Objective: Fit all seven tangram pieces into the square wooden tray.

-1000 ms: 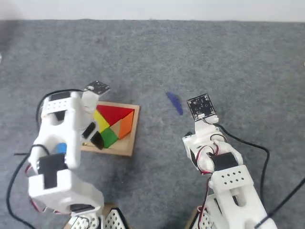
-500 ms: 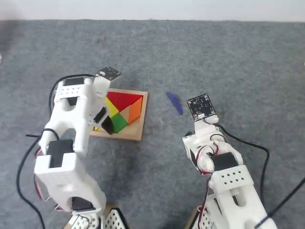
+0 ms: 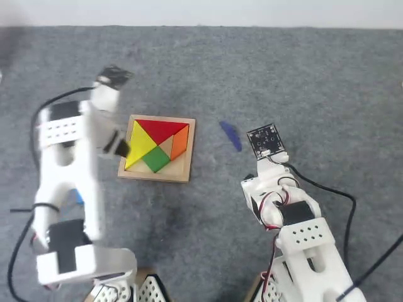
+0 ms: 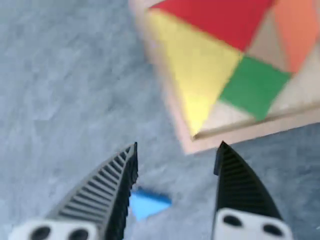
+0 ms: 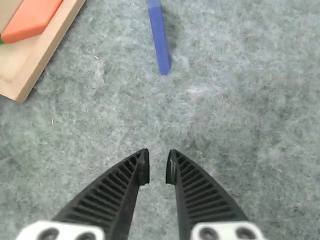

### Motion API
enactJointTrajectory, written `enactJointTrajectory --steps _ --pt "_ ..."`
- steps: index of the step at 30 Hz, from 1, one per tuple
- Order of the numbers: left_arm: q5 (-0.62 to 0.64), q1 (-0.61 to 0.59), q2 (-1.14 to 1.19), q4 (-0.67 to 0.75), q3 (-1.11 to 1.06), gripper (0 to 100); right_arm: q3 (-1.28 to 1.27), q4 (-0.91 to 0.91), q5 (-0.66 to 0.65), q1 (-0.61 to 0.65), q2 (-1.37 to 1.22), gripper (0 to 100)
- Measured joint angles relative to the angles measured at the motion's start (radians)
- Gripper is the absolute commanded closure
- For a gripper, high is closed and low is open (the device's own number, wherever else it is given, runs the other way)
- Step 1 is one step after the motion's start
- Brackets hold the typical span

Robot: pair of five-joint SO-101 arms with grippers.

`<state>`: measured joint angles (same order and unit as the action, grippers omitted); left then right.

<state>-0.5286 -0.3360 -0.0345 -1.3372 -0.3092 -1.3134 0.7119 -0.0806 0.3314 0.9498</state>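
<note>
Done: five pieces sit in the tray: green square, yellow triangle, orange piece, red triangle, small tan triangle. Bare wood shows beside them.
Left to do: light blue piece lies on the bench toward its left edge; dark blue piece lies mid-bench, near the tray's right side.
Progress: roughly past halfway, by my read.
Right jaws: nearly closed, thin gap, empty, over bare bench.
Left jaws: wide open, holding nothing, just off the tray's near left corner.
</note>
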Motion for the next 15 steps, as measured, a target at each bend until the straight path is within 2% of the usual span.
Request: enactJointTrajectory --steps 6,11,15 --pt "0.021 -0.198 0.080 0.000 -0.051 76 0.000 0.000 0.000 0.000 0.000 91.7" --pt "0.141 -0.296 0.195 0.000 -0.081 76 0.000 0.000 0.000 0.000 0.000 91.7" --pt "0.229 -0.361 0.203 0.003 -0.081 76 0.000 0.000 0.000 0.000 0.000 91.7"
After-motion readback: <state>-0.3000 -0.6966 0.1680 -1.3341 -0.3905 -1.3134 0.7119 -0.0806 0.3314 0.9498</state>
